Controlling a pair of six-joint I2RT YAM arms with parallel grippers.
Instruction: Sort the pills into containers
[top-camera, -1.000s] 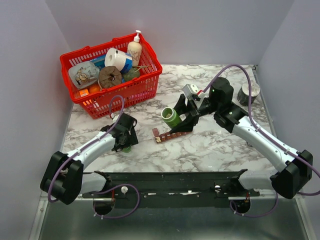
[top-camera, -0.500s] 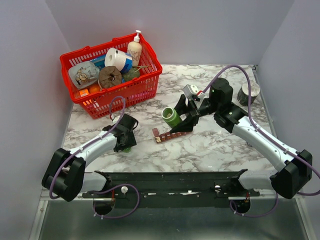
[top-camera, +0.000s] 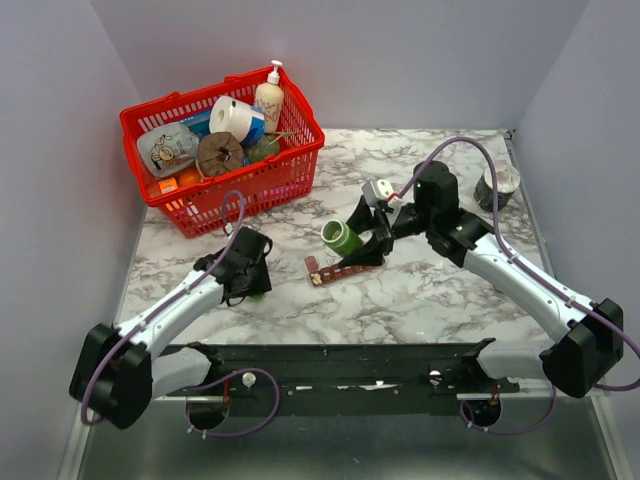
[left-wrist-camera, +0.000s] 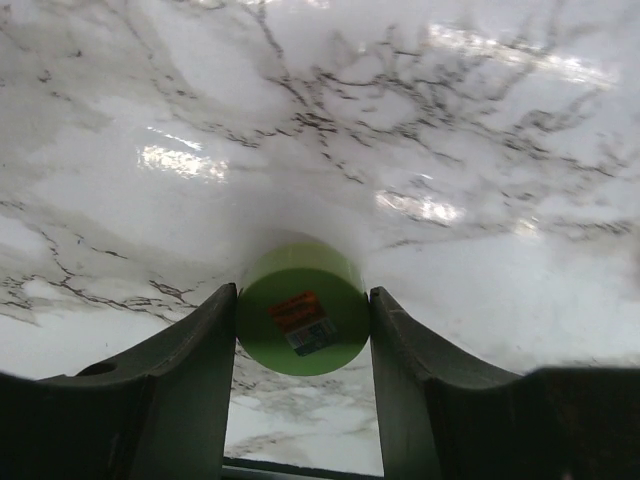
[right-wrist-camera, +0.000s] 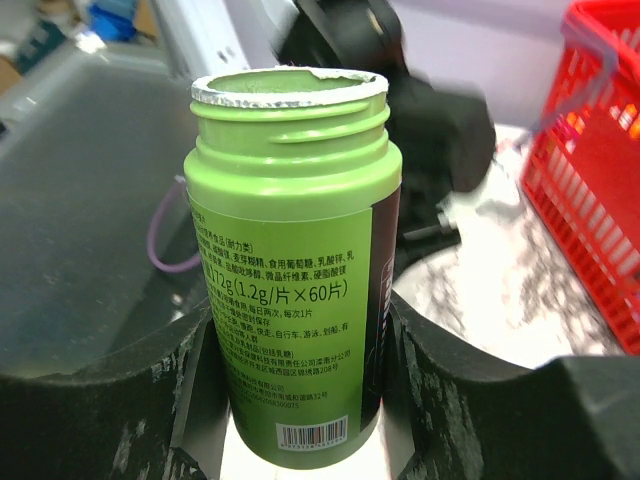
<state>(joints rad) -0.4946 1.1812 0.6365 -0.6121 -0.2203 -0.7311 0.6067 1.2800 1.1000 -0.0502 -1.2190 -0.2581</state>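
My right gripper (top-camera: 372, 240) is shut on a green pill bottle (top-camera: 341, 237), which it holds off the marble table, tilted, with its open mouth toward the left. In the right wrist view the bottle (right-wrist-camera: 290, 200) stands between the fingers of the right gripper (right-wrist-camera: 298, 318), cap off and torn foil on the rim. The containers (top-camera: 338, 269), a dark red-brown strip, lie on the table just below the bottle. In the left wrist view my left gripper (left-wrist-camera: 302, 294) has both fingers against the sides of a green cap (left-wrist-camera: 300, 335) lying on the marble. A few pale yellow pills show at the end of the strip.
A red mesh basket (top-camera: 243, 188) full of household items stands at the back left. A grey round jar (top-camera: 497, 186) sits at the back right, by the wall. The left arm (top-camera: 190, 300) reaches over the front left of the table.
The left gripper's jaws have drawn in from wide open onto the green cap, and its arm has shifted slightly. The right gripper has moved a little left with the bottle.
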